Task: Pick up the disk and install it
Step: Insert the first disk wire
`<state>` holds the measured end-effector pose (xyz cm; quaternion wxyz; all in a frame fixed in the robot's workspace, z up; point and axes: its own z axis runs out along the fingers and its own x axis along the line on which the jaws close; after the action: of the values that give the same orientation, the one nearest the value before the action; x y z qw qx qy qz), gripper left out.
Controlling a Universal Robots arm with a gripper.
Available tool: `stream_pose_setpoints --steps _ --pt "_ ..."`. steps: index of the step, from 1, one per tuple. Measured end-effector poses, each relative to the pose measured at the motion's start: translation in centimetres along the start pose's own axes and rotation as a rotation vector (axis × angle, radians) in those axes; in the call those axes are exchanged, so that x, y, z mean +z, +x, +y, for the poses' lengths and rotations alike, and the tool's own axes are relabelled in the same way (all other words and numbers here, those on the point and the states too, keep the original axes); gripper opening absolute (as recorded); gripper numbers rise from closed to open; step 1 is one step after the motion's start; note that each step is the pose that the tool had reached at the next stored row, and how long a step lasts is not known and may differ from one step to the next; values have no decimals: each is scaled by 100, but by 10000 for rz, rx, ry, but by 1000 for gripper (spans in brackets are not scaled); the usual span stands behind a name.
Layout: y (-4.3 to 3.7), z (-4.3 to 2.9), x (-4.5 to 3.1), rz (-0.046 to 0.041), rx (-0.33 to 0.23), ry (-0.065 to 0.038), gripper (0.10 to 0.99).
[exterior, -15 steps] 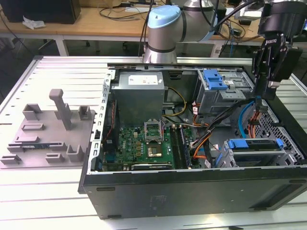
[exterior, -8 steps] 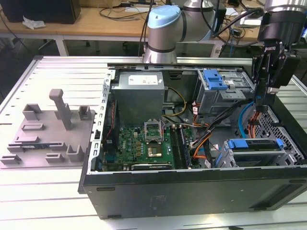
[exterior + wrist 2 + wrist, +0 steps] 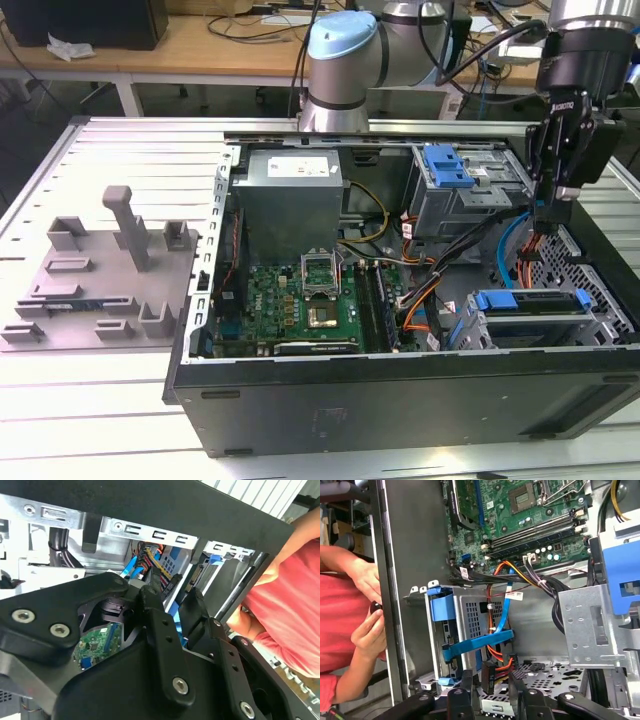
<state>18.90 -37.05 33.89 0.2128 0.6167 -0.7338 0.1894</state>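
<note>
The disk point(image 3: 532, 303) lies inside the metal drive cage point(image 3: 600, 315) at the open case's front corner, on the exterior view's right. Its blue bracket edge faces up over a grey slab. In the first wrist view a blue cable point(image 3: 480, 642) slants across the cage's perforated wall. My gripper point(image 3: 552, 218) hangs over the case's far right side, above orange and red cables point(image 3: 530, 248). Its fingers stand apart and hold nothing. In the first wrist view a black cable connector point(image 3: 488, 672) sits below the gap of the gripper point(image 3: 490, 682). The second wrist view looks past the gripper point(image 3: 175, 607) into the case.
A grey power supply box point(image 3: 290, 200), a green motherboard point(image 3: 300, 300) and a second cage with a blue tab point(image 3: 447, 165) fill the case. A grey fixture plate point(image 3: 100, 280) lies on the exterior view's left. A person's hands point(image 3: 370, 625) and pink sleeve point(image 3: 290, 605) are at the case's outer wall.
</note>
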Motion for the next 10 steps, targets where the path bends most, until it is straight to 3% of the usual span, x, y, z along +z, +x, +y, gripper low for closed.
stream_pose_setpoints --steps 2,4,10 --pt "-4 0 6 74 6 11 416" --pt "-19 12 28 298 26 44 416" --pt "-49 25 40 533 57 71 416"
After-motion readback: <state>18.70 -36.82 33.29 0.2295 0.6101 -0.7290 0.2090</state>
